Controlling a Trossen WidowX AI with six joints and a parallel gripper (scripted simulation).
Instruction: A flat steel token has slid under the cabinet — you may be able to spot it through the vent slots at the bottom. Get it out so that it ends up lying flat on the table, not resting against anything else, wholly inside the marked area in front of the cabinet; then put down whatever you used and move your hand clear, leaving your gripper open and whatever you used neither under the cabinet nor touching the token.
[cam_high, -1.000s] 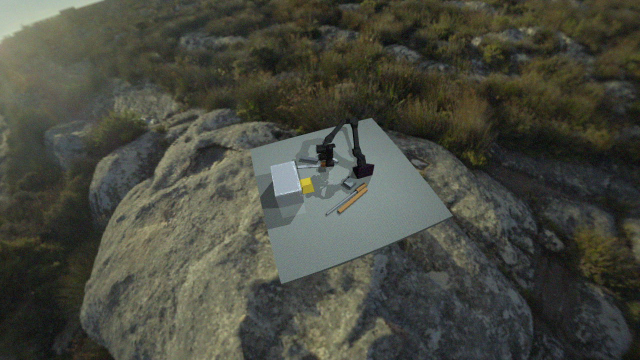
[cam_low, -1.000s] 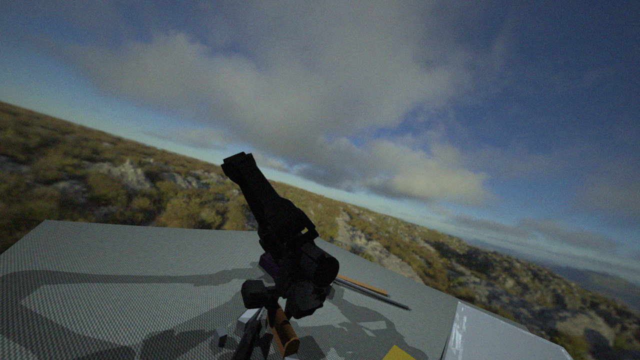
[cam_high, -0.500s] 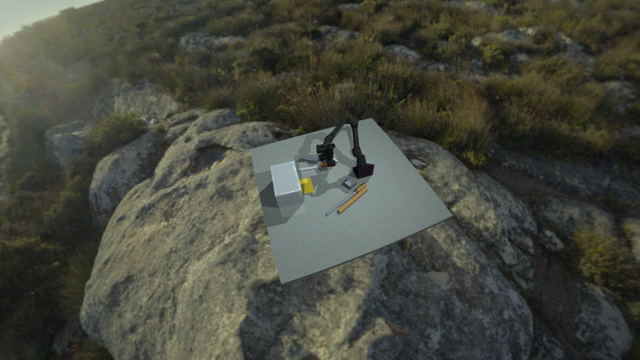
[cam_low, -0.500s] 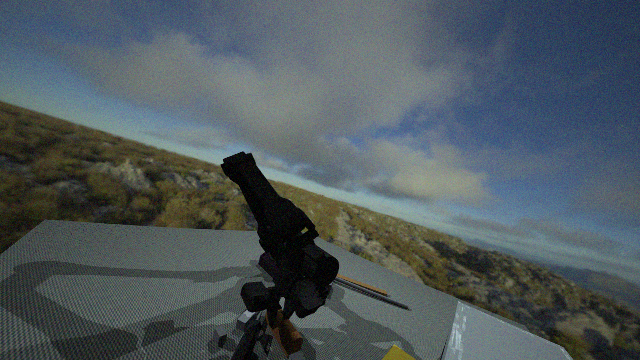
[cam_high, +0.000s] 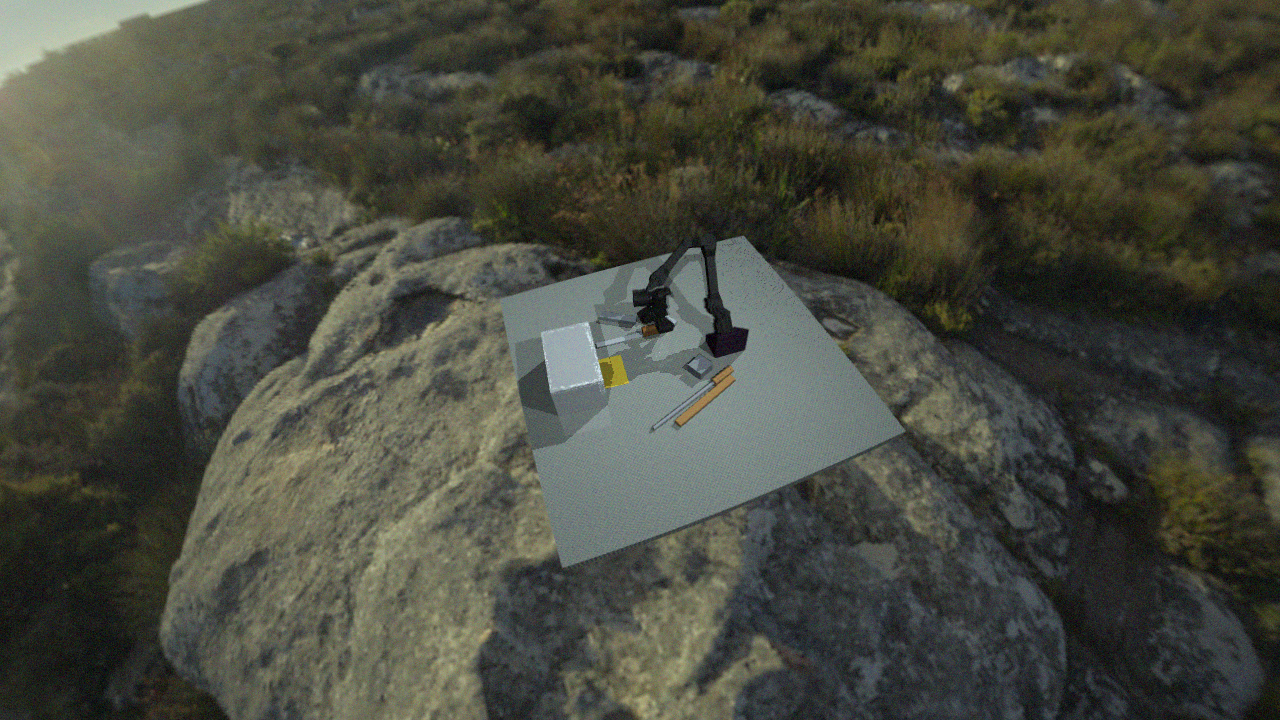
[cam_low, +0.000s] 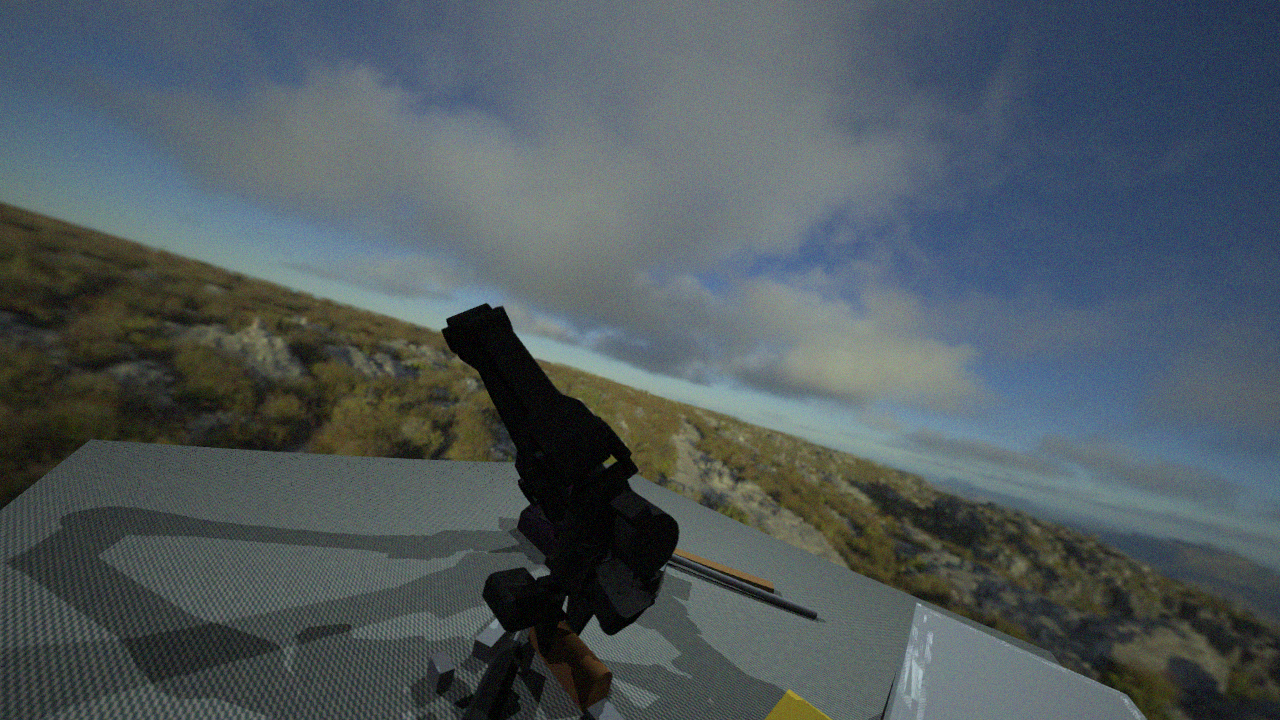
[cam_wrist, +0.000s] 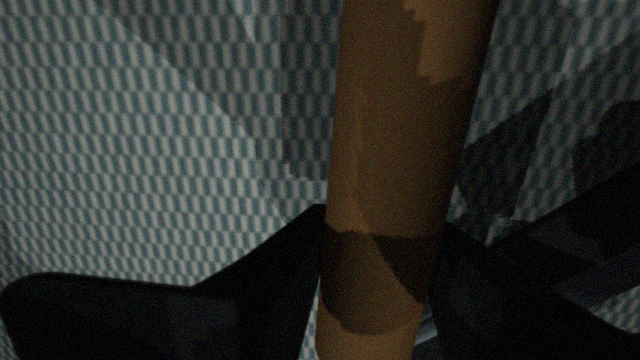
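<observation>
My gripper (cam_high: 659, 328) (cam_low: 556, 626) (cam_wrist: 373, 222) is shut on the orange-brown handle (cam_high: 648, 330) (cam_low: 577, 673) (cam_wrist: 395, 150) of a tool. Its pale metal shaft (cam_high: 617, 342) points towards the cabinet in the top view, with its far end close to the cabinet's side. The tool's height above the table is hard to tell. The white cabinet (cam_high: 572, 356) (cam_low: 1011, 676) stands at the table's left in that view. The yellow marked area (cam_high: 615, 370) (cam_low: 794, 707) lies directly in front of it, partly in shadow. I cannot see the steel token; the vent slots are not visible.
A grey bar (cam_high: 617, 319) (cam_low: 492, 687) lies beside the held tool. A rod with an orange handle (cam_high: 723, 372) and an orange stick (cam_high: 704, 401) lie side by side on the table (cam_high: 760, 447). A small grey block (cam_high: 698, 366) lies near the arm's dark base (cam_high: 727, 342).
</observation>
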